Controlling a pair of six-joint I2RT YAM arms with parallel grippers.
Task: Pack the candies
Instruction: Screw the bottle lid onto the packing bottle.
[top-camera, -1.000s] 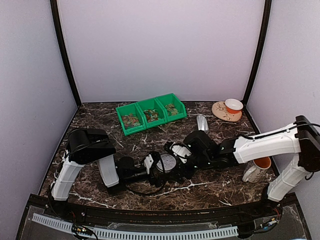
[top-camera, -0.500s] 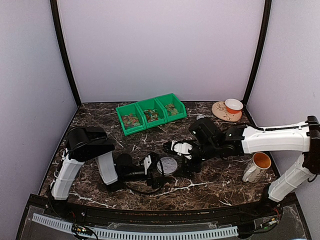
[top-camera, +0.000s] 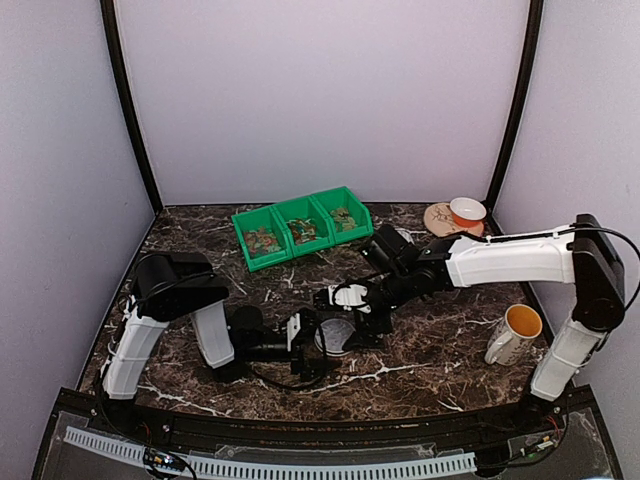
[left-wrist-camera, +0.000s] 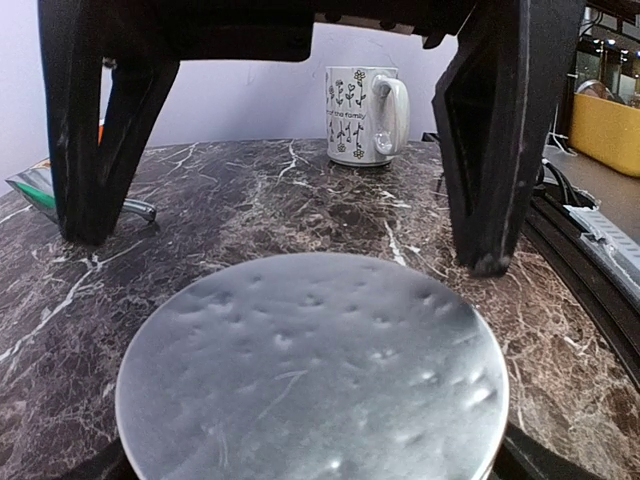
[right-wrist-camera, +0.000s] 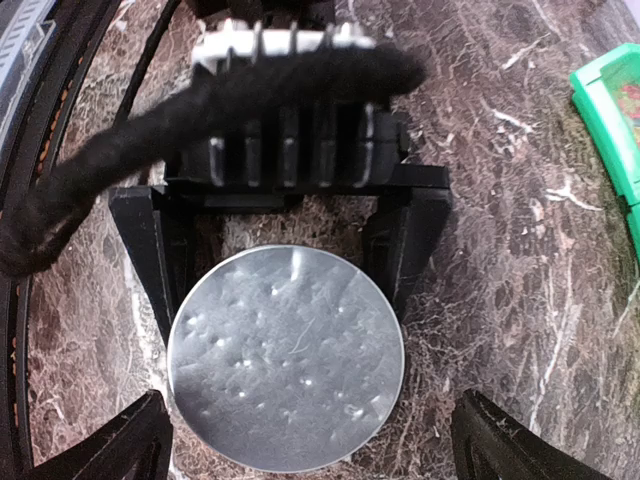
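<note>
Grey-lidded jar (right-wrist-camera: 285, 360) stands mid-table (top-camera: 430, 350) between the jaws of the left tool (right-wrist-camera: 280, 255), its grip impossible to tell. The right tool (right-wrist-camera: 315, 445), spread wide, hovers above and should centre before closing. The candies (top-camera: 263, 238) lie in green bins (top-camera: 266, 261) behind

Overhead the light is even and soft: the pale walls (top-camera: 320, 100) are bright, the dark marble surface (top-camera: 430, 350) dull, and shadows barely show on it. From my left wrist my fingers (left-wrist-camera: 100, 130) are near-black silhouettes. The lid (left-wrist-camera: 310, 365), close up, is slightly soft with a pale sheen, and the mug (left-wrist-camera: 365, 115) is sharper. From my right wrist a black cable (right-wrist-camera: 200, 110) blurs across the top, the lid glints in specks, and straight lines bow at the left edge.
</note>
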